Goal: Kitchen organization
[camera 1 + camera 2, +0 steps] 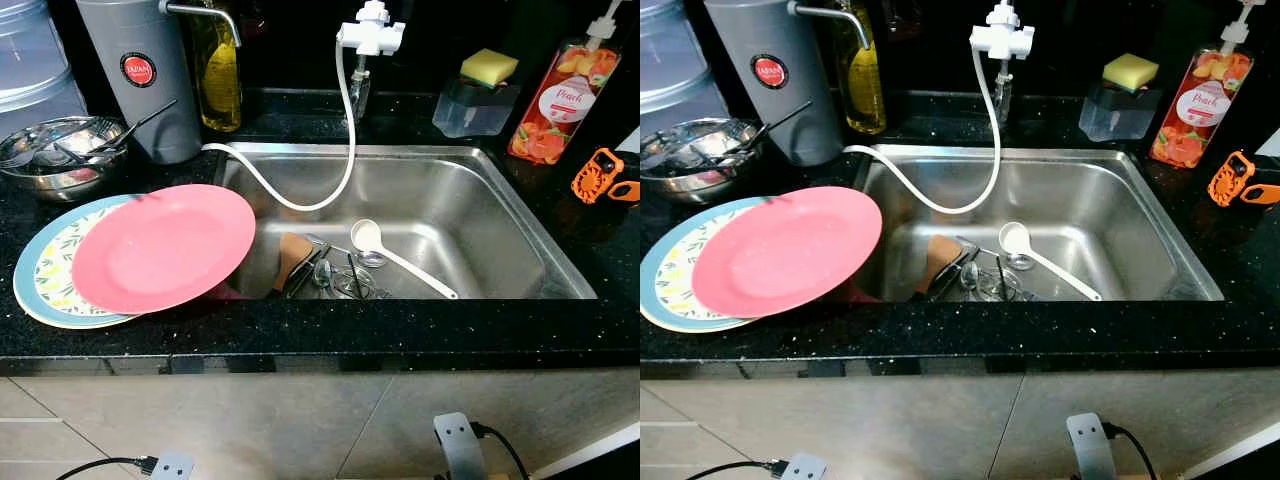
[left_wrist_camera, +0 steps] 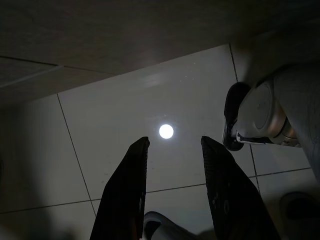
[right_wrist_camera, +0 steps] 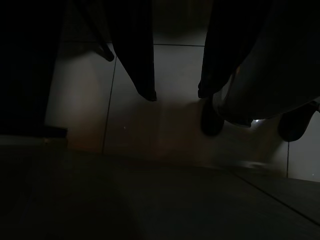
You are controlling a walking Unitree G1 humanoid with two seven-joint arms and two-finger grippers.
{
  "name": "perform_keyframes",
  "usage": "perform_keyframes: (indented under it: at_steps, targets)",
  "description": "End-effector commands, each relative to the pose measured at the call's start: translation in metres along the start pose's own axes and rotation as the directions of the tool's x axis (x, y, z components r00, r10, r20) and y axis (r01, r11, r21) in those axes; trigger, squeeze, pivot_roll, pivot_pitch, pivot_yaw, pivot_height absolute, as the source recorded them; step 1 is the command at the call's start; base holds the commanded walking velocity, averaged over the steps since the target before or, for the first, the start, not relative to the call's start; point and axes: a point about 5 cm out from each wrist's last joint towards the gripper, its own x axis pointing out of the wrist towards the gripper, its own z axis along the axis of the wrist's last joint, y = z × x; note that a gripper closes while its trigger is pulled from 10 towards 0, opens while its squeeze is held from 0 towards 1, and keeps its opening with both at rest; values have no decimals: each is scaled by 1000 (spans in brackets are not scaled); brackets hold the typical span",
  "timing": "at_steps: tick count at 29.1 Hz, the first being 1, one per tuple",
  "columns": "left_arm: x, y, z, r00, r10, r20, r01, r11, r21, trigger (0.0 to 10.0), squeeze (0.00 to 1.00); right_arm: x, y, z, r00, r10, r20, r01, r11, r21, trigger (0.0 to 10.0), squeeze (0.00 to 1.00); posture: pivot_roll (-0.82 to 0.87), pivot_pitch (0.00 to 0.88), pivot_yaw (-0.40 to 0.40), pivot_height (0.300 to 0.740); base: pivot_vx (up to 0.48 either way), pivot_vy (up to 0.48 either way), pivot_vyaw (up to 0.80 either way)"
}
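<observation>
Both arms hang down below the counter, idle. The left gripper (image 2: 172, 145) points at a pale tiled floor (image 2: 100, 125); its two black fingers (image 2: 125, 190) are spread apart with a clear gap between them, holding and touching nothing. A bright round light reflection lies on the tile just beyond the fingertips, and a rounded silver robot part sits beside one finger. The right gripper (image 3: 177, 95) also points at the floor in deep shade; its two dark fingers (image 3: 142, 60) stand apart with bare tile visible between them, and nothing is gripped.

The kitchen things lie well above and ahead of both grippers, on a black speckled counter (image 1: 400, 335). A steel sink (image 1: 520, 230) holds a white ladle (image 1: 395, 255), a brown spatula (image 1: 292, 258) and a tangle of metal cutlery (image 1: 340, 275). A white hose (image 1: 340, 150) loops from the tap fitting down into the basin. On the left-gripper side, a pink plate (image 1: 160, 248) rests on a blue-rimmed patterned plate (image 1: 45, 275), its edge overhanging the sink. Behind them sit a steel bowl (image 1: 60, 155) with utensils in it, a grey canister (image 1: 135, 75) and a bottle of yellow oil (image 1: 220, 75). On the right-gripper side stand a sponge holder (image 1: 478, 95) with a yellow sponge, a peach soap bottle (image 1: 562, 100) and an orange tool (image 1: 600, 175).
</observation>
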Motion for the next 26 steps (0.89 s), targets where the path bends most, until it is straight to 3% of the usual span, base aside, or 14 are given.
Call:
perform_keyframes:
  at_steps: [1, 7, 11, 26]
  targets:
    - [0, 3, -2, 1000, 8, -6, -8, 1000, 2, 10000, 0, 0, 0, 0, 1000, 1, 1, -1, 1000, -8, 10000, 0, 138, 0, -58, 740, 0, 0, 0]
    - [-1, 7, -5, 1000, 7, -24, -6, 999, 35, 10000, 0, 0, 0, -2, 1000, -2, -6, 2, 1000, -4, 10000, 0, 137, 0, -55, 740, 0, 0, 0]
    - [-2, 7, -5, 1000, 13, -24, -12, 1000, 15, 10000, 0, 0, 0, -1, 1000, 2, -5, -2, 1000, -11, 10000, 0, 137, 0, -55, 740, 0, 0, 0]
    - [-3, 7, -9, 999, 7, -33, -6, 1000, 21, 10000, 0, 0, 3, -4, 1000, 9, -10, -9, 1000, -18, 10000, 0, 147, 0, -59, 740, -452, 0, 0]
